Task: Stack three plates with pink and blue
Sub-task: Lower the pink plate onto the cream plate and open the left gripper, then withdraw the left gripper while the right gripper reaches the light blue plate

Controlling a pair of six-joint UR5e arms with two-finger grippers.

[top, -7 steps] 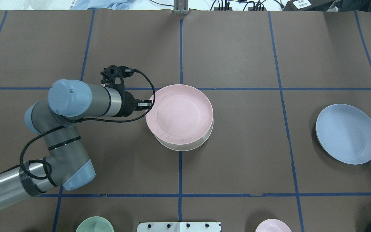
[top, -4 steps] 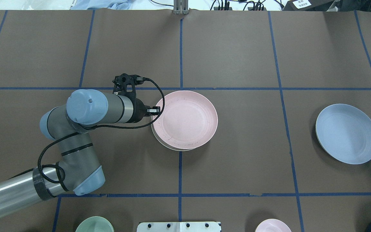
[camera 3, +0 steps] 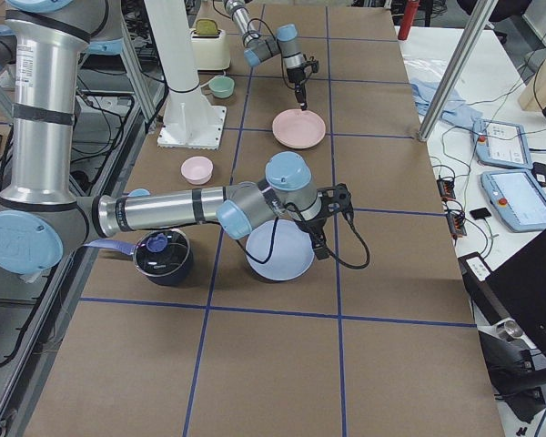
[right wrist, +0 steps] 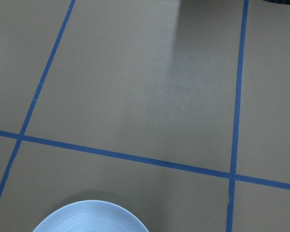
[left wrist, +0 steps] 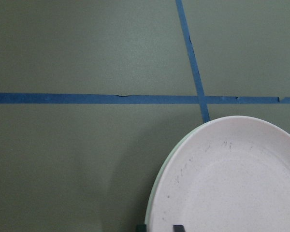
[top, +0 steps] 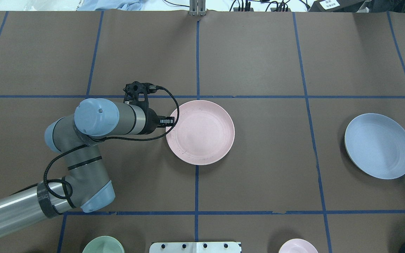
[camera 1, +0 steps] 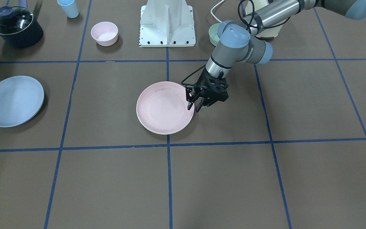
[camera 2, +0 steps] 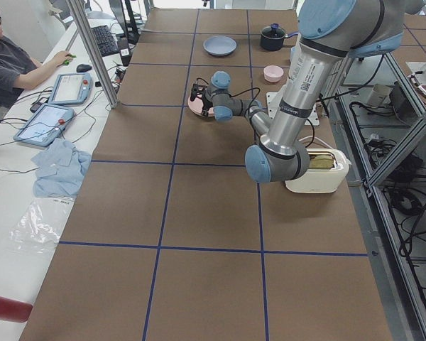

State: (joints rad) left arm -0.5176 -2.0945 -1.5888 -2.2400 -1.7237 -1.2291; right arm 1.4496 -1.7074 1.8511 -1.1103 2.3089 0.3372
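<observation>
The pink plate (top: pixel 200 132) lies flat at the table's middle on the cream plate (left wrist: pixel 148 215), of which only a thin rim shows. My left gripper (camera 1: pixel 193 106) is at the pink plate's rim on the robot's left side. Its fingers (camera 1: pixel 189 104) stand slightly apart and straddle the rim, open. The blue plate (top: pixel 379 146) lies alone far to the robot's right. My right gripper (camera 3: pixel 320 248) shows in the exterior right view, over the blue plate (camera 3: pixel 280 253); I cannot tell whether it is open or shut. The right wrist view shows the blue plate's rim (right wrist: pixel 89 217).
Near the robot base (camera 1: pixel 167 24) stand a small pink bowl (camera 1: pixel 104 32), a green bowl (camera 1: pixel 214 35), a light blue cup (camera 1: pixel 68 8) and a dark pot with a glass lid (camera 1: pixel 14 25). A cream toaster (camera 2: pixel 316 170) sits by the left arm.
The left arm carried the pink plate to the right over the cream plate. The pink plate then dropped from a tilted hold to lie flat on the cream plate.
</observation>
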